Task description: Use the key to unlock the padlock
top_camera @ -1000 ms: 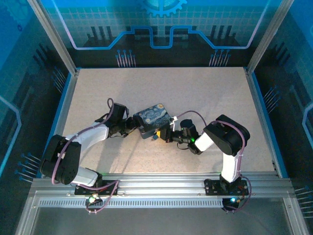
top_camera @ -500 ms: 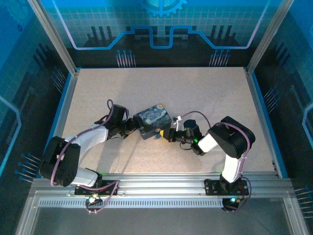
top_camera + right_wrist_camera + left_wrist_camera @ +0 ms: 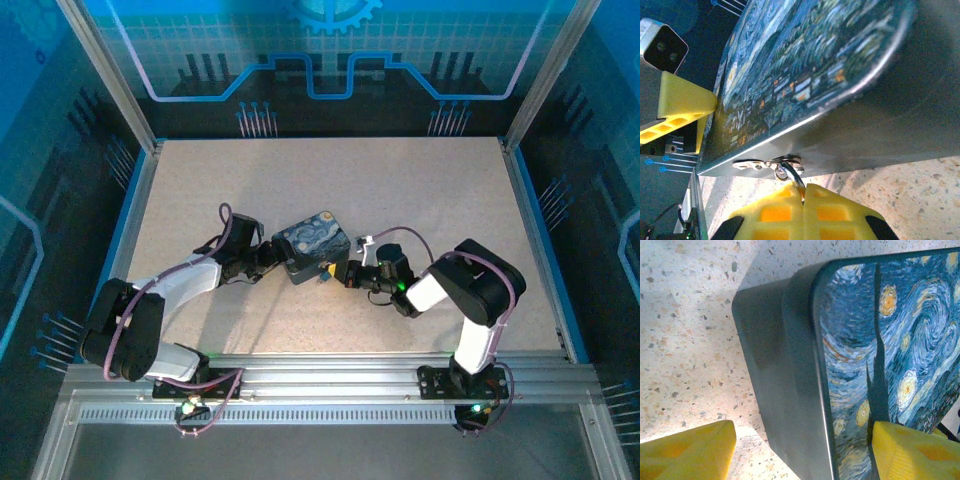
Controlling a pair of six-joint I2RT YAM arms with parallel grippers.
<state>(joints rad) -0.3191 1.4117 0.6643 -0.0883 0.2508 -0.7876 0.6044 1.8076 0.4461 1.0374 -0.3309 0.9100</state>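
**Right gripper** – pads closed flat together. The padlock's curved metal shackle shows at the seam.

**Key** – not visible in these views.

**Padlock** – a small blue lock, its metal shackle through the latch plate on the tin's side wall. It sits directly ahead of the closed pads. Whether the key is seated in the keyway can't be seen.

**Tin** – lies on the table, its latch side facing the right fingers.

**Left gripper** – jaws spread, straddling the tin's opposite corner. A strip of table shows between one finger and the wall.

**Nearer arm** – the right. The turn likely depends on the key staying in line with the lock.
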